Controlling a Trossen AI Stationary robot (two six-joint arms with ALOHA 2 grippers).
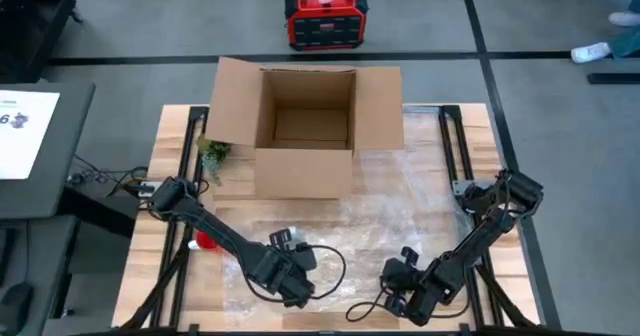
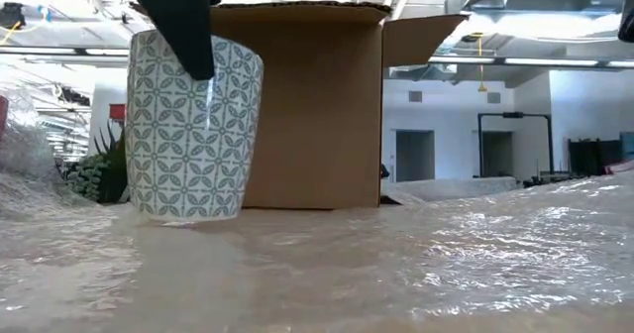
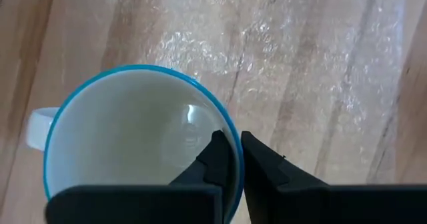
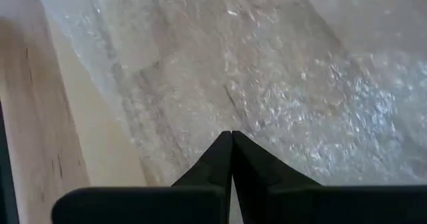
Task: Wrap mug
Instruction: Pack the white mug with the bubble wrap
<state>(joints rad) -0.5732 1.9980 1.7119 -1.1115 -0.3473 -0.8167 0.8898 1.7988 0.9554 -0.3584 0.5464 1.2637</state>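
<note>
The mug (image 2: 193, 125) is white with a teal leaf pattern, a blue rim and a white inside (image 3: 133, 144). It stands on the clear bubble wrap (image 1: 370, 216) near the table's near edge. Its handle (image 3: 37, 127) points away from my fingers. My left gripper (image 3: 233, 151) is shut on the mug's rim. In the high view the left gripper (image 1: 290, 276) hides the mug. My right gripper (image 4: 231, 141) is shut, low over the bubble wrap at the near right (image 1: 405, 296). I cannot tell whether it touches the wrap. My left gripper holds the mug's wall at the rim (image 3: 235, 127), on the side opposite the handle, with one finger (image 3: 217, 161) inside the mug and the other outside. The fingers come from above, pointing down (image 2: 183, 26). The mug stays upright with its base on the bubble wrap.
An open cardboard box (image 1: 305, 126) stands at the far middle of the table, its flaps spread. A small green plant (image 1: 213, 154) lies left of the box and a red object (image 1: 205, 241) sits by the left arm. Cables trail near both grippers.
</note>
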